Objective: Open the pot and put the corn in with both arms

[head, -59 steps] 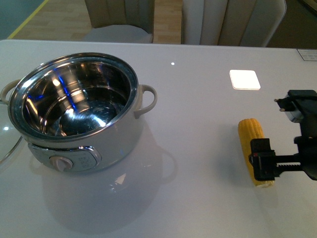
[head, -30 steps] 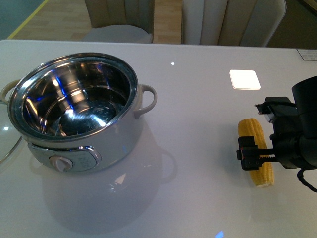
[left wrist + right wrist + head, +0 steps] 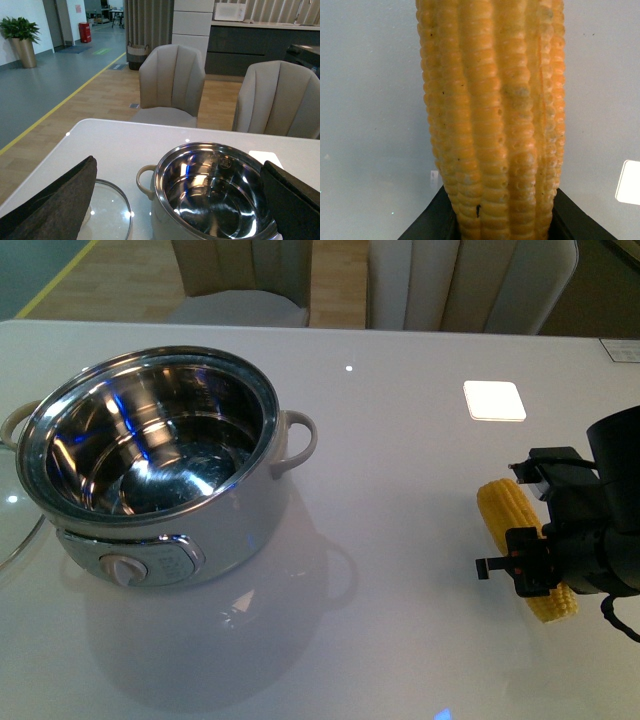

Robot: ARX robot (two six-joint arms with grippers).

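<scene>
White tabletop (image 3: 400, 460): glossy and pale, throwing back ceiling lights as small bright dots
Pot (image 3: 250, 510): uncovered, toward 9 o'clock in the front view; bare steel bowl, shiny with blue glints; dial panel faces 6 o'clock, cream loop handles at 3 and 9 o'clock
Glass lid (image 3: 15, 530): flat on the table just beside the pot, at its 8 o'clock, mostly cut off by the frame edge
Corn (image 3: 500, 508): at about 4 o'clock in the front view, well apart from the pot, long axis running from 11 to 5 o'clock; I cannot tell whether it rests on the table or hangs clear of it
Right gripper (image 3: 535, 520): closed in on the corn across its nearer half, a black finger against each flank; kernels fill the wrist view
Left gripper (image 3: 180, 200): its wrist camera shows dark pads (image 3: 60, 200) spread wide, with the pot and lid below them
Bright square (image 3: 494, 400): a white patch on the table at 12 o'clock from the corn
Chairs (image 3: 172, 82): two beige padded ones drawn up to the far edge
Floor (image 3: 100, 90): light wood by the table, grey beyond a yellow line (image 3: 60, 105)
Far room: potted plant (image 3: 22, 35) in a brass-coloured planter at 10 o'clock, dark cabinets (image 3: 250, 50) at 1 o'clock
</scene>
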